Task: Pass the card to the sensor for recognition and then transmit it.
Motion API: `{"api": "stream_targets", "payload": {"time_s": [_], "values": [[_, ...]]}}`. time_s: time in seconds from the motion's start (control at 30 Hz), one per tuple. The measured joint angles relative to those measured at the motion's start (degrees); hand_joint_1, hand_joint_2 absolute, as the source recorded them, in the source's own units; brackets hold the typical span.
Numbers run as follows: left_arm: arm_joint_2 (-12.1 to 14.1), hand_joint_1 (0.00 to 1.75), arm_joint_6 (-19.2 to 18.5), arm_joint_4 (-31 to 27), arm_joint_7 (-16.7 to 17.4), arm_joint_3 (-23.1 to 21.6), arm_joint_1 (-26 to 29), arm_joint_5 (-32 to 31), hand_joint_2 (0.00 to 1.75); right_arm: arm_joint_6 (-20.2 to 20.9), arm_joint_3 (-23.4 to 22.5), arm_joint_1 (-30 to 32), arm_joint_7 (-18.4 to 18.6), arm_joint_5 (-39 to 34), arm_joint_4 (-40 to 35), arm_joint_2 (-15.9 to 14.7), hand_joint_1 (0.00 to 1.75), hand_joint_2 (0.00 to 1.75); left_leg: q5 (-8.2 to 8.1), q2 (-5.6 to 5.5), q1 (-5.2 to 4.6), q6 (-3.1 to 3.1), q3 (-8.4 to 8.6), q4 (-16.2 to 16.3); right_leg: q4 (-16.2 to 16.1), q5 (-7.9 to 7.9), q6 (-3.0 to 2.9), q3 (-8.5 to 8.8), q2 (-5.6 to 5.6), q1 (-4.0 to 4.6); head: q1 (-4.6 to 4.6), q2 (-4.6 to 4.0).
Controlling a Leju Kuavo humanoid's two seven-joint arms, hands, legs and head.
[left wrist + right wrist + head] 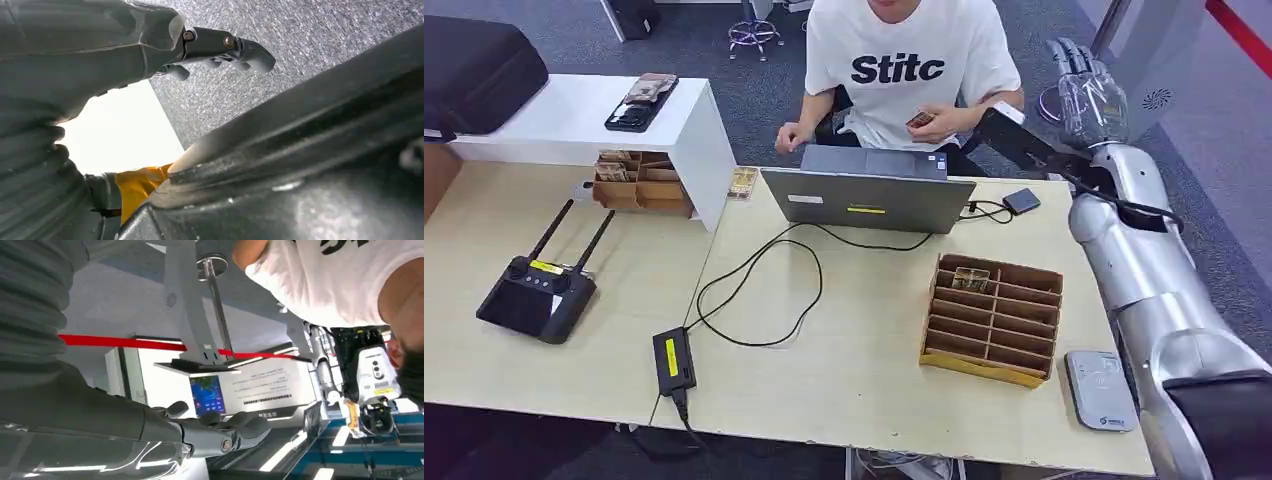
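My right hand (1088,88) is raised past the table's far right corner, fingers up and apart, holding nothing; the right wrist view shows its dark fingers (235,429) bare. A person in a white T-shirt (904,60) sits behind the laptop and holds a small card (921,120) in one hand, to the left of my hand. The white card sensor (1101,390) lies flat at the table's near right corner. A cardboard slot box (994,320) beside it has a card (971,277) in a back slot. My left hand (220,47) hangs over grey carpet, holding nothing.
An open grey laptop (869,190) with a black cable and power brick (674,360) takes up the table's middle. A black remote controller (536,298) sits on the left table. A white shelf (584,115) holds phones, with boxes underneath.
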Motion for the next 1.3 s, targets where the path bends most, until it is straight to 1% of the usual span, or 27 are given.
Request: {"api": "stream_targets", "payload": {"time_s": [0.07,0.17,0.27,0.33,0.43,0.53,0.6,0.67,0.83,1.03,1.1,1.17,1.23,1.27,1.3], "values": [[0.0,0.00,0.0,0.0,0.0,0.0,0.0,0.5,1.75,-0.3,-0.4,0.2,-1.0,-0.8,-1.4,-0.2,0.00,1.75,0.00,0.01,0.00,0.00,-0.01,0.0,0.0,0.00,0.00,-0.04,0.02,-0.01,0.00,0.00],[0.0,0.00,0.0,0.0,0.0,0.0,0.1,1.3,1.75,-0.5,-1.4,1.1,-2.6,-2.3,-5.5,-1.0,0.00,1.75,0.00,0.01,0.00,0.00,-0.01,0.0,0.0,0.00,0.00,-0.05,0.01,0.00,-0.02,0.00],[-0.1,0.00,0.2,0.0,-0.1,0.0,0.2,2.2,1.75,-0.5,-2.6,3.8,-3.9,-3.6,-12.3,-2.8,0.00,1.75,-0.01,-0.02,-0.01,0.00,-0.02,0.0,0.0,-0.01,0.00,-0.05,-0.02,-0.01,-0.02,0.00],[-0.2,0.00,0.4,0.0,-0.2,0.0,0.3,3.1,1.75,-1.3,-3.4,6.6,-4.5,-3.2,-17.5,-4.5,0.00,1.75,-0.04,-0.01,-0.01,0.01,0.00,0.0,-0.1,-0.01,0.01,-0.04,-0.01,0.00,-0.02,0.00],[-0.2,0.00,0.6,0.0,-0.1,0.0,0.4,4.4,1.75,-4.6,-5.2,13.3,-5.8,-2.3,-27.2,-7.8,0.00,1.75,-0.07,-0.13,0.00,0.06,-0.01,0.0,-0.1,-0.05,0.05,0.02,-0.13,0.00,0.00,0.00],[-0.5,0.00,0.9,0.0,0.0,0.0,0.6,5.5,1.75,-9.6,-9.1,24.4,-7.5,-1.6,-39.3,-11.0,0.00,1.75,-0.16,-0.28,-0.01,0.17,-0.03,0.0,-0.1,-0.12,0.10,0.13,-0.32,0.00,-0.02,0.00],[-0.6,0.00,1.0,0.0,0.0,0.0,0.7,5.9,1.75,-10.4,-12.1,30.5,-8.6,-1.5,-46.0,-12.2,0.00,1.75,-0.25,-0.23,-0.03,0.19,-0.07,0.0,-0.1,-0.12,0.10,0.10,-0.28,-0.03,-0.02,0.00],[-0.6,0.00,1.0,0.0,0.0,0.0,0.7,6.0,1.75,-10.2,-14.2,34.2,-9.1,-1.3,-50.3,-13.0,0.00,1.75,-0.29,-0.03,-0.05,0.17,-0.04,0.0,-0.1,-0.12,0.09,0.06,-0.06,-0.03,-0.02,0.00],[-0.6,0.00,1.0,0.0,0.0,0.0,0.7,6.0,1.75,-9.8,-16.8,37.0,-9.7,-0.8,-55.2,-13.8,0.00,1.75,-0.27,0.04,-0.04,0.17,0.02,0.0,-0.1,-0.12,0.09,0.04,0.04,-0.02,-0.02,0.00],[-0.6,0.00,1.0,0.0,0.0,0.0,0.7,6.0,1.75,-9.8,-17.8,37.9,-9.7,-0.8,-57.2,-14.1,0.00,1.75,-0.23,0.05,-0.04,0.17,0.05,0.0,-0.1,-0.09,0.06,0.06,0.05,-0.02,-0.02,0.00],[-0.6,0.00,1.0,0.0,0.0,0.0,0.7,6.2,1.75,-10.4,-18.4,38.9,-9.6,0.0,-58.0,-14.3,0.00,1.75,-0.23,0.02,-0.04,0.17,0.09,0.0,-0.1,-0.10,0.06,0.08,-0.01,-0.03,-0.04,0.00],[-0.7,0.00,1.0,0.0,0.0,0.0,0.7,6.5,1.75,-12.6,-20.1,42.4,-9.6,0.1,-60.3,-14.8,0.00,1.75,-0.24,-0.19,-0.04,0.18,0.08,0.0,-0.1,-0.15,0.10,0.15,-0.25,-0.02,0.00,0.00],[-0.8,0.00,1.0,0.0,0.0,0.0,0.8,6.8,1.75,-15.4,-23.2,48.0,-11.2,-3.0,-64.1,-14.8,0.00,1.75,-0.28,-0.32,-0.04,0.22,0.01,0.0,-0.1,-0.26,0.20,0.18,-0.39,-0.03,0.00,0.00],[-0.8,0.00,1.1,0.0,0.0,0.0,0.8,7.0,1.75,-15.7,-24.8,50.7,-12.8,-6.3,-66.0,-14.6,0.00,1.75,-0.33,-0.34,-0.04,0.24,-0.03,0.0,-0.1,-0.28,0.20,0.18,-0.43,-0.04,-0.04,0.00],[-0.9,0.00,1.3,0.0,0.0,0.0,0.8,7.1,1.75,-14.0,-26.7,53.4,-15.1,-12.2,-68.1,-13.9,0.00,1.75,-0.35,-0.33,-0.04,0.23,-0.04,0.0,-0.1,-0.32,0.16,0.18,-0.42,-0.04,0.00,0.00]]}}
